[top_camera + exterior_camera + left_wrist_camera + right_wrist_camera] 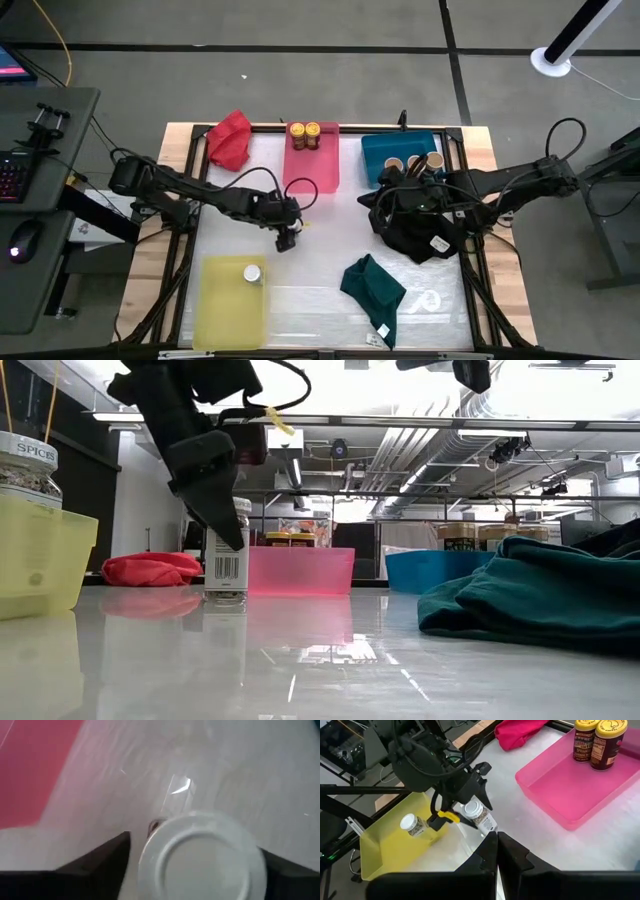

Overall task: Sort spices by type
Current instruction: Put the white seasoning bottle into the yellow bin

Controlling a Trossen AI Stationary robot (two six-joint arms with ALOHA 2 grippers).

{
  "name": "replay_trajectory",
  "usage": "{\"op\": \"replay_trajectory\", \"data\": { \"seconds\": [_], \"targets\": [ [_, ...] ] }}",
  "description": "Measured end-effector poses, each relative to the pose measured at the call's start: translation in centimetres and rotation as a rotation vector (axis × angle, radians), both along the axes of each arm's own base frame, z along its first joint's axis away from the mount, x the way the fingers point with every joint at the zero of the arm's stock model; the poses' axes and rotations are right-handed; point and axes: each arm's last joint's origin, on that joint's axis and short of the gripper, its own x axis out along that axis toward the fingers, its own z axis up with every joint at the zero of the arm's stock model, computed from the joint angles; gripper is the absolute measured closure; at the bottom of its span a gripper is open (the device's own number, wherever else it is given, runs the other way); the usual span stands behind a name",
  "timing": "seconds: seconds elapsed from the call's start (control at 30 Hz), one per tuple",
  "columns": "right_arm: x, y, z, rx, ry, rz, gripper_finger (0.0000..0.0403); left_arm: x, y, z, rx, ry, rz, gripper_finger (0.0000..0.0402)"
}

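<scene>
arms: dark, jointed | cables: black, looped | left hand [470,805]: yellow tag, wedge-shaped black fingers

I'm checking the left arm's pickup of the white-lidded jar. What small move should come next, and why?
Probably close the left gripper on the white-lidded jar. Its fingers stand on either side of the lid with gaps showing, and the jar stands upright on the table, outside the yellow tray, where the other white-lidded jar sits.

Bright overhead ceiling lights [330,385] wash out the far room and throw glare streaks across the glossy table [320,650]. Left wrist view is heavily blurred; the white lid [202,857] lacks focus.
</scene>
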Motion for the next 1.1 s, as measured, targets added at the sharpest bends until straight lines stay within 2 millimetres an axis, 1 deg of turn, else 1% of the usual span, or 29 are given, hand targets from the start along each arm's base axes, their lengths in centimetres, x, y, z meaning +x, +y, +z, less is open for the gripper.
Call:
{"op": "replay_trajectory", "data": {
  "seconds": [0.07, 0.13, 0.2, 0.27, 0.33, 0.4, 0.47, 0.53, 0.6, 0.67, 0.73, 0.77, 0.87, 0.93, 1.0, 1.1],
  "targets": [
    [0.0, 0.0, 0.0, -0.001, 0.003, 0.000, 0.0403, -0.2, 0.0, 0.2, 0.000, 0.008, -0.001, 0.0175],
    [0.0, 0.0, 0.0, -0.005, 0.005, 0.003, 0.0403, -0.6, 0.1, 0.7, 0.002, 0.008, -0.003, 0.0239],
    [0.0, 0.0, 0.0, -0.007, 0.007, 0.003, 0.0403, -1.0, 0.1, 1.5, 0.002, -0.012, -0.018, 0.0240],
    [-0.1, 0.0, -0.1, -0.010, 0.015, 0.004, 0.0403, -1.5, 0.1, 3.1, -0.010, -0.076, -0.047, 0.0240],
    [-0.1, 0.0, -0.1, -0.011, 0.019, 0.005, 0.0403, -2.4, 0.2, 5.5, -0.017, -0.159, -0.068, 0.0240],
    [-0.1, 0.0, -0.2, -0.011, 0.023, 0.006, 0.0403, -3.7, -0.2, 8.3, -0.030, -0.231, -0.126, 0.0240],
    [-0.1, 0.0, -0.2, -0.012, 0.027, 0.017, 0.0403, -5.6, -1.2, 11.0, -0.039, -0.271, -0.186, 0.0240],
    [-0.1, 0.0, -0.2, -0.014, 0.031, 0.025, 0.0403, -7.8, -2.5, 13.2, -0.046, -0.265, -0.249, 0.0240],
    [-0.2, 0.0, -0.3, -0.014, 0.042, 0.031, 0.0403, -10.1, -4.1, 14.6, -0.042, -0.218, -0.300, 0.0240],
    [-0.2, 0.0, -0.4, -0.011, 0.052, 0.032, 0.0403, -12.1, -6.1, 15.4, -0.049, -0.158, -0.340, 0.0240],
    [-0.3, 0.0, -0.4, -0.011, 0.060, 0.032, 0.0403, -13.9, -8.0, 15.7, -0.067, -0.088, -0.390, 0.0240],
    [-0.3, 0.0, -0.4, -0.011, 0.062, 0.032, 0.0403, -14.7, -9.1, 15.5, -0.065, -0.044, -0.409, 0.0240],
    [-0.4, 0.0, -0.5, -0.012, 0.071, 0.032, 0.0403, -16.5, -11.8, 14.2, -0.061, 0.023, -0.391, 0.0240],
    [-0.3, 0.0, -0.5, -0.011, 0.070, 0.032, 0.0403, -17.0, -13.6, 13.0, -0.062, 0.028, -0.371, 0.0240],
    [-0.4, 0.0, -0.5, -0.012, 0.070, 0.032, 0.0403, -17.3, -15.0, 11.3, -0.041, 0.037, -0.332, 0.0240],
    [-0.3, 0.0, -0.5, -0.011, 0.070, 0.031, 0.0403, -17.1, -16.1, 8.5, -0.021, 0.057, -0.251, 0.0240]
  ]
}}
